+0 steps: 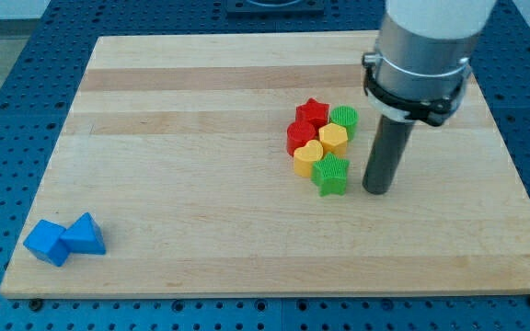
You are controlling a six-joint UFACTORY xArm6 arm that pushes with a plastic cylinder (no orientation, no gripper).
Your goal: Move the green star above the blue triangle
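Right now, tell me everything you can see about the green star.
The green star is a small, chunky block, glossy like plastic, lying flat on the wooden board. It sits at the bottom end of the cluster right of the board's centre, pressed against the yellow heart at its upper left. My tip stands just to its right, with a narrow gap showing between them. The blue triangle lies far off, near the board's bottom left corner.

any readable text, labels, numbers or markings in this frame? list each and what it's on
None: no readable text anywhere in the camera view.
Wooden board: bare wood grain, no print.
Green star, blue triangle and the other blocks: plain coloured faces, no marks.
Arm housing and rod down to my tip, just right of the green star: no label or number showing.
Blue perforated table: holes only.
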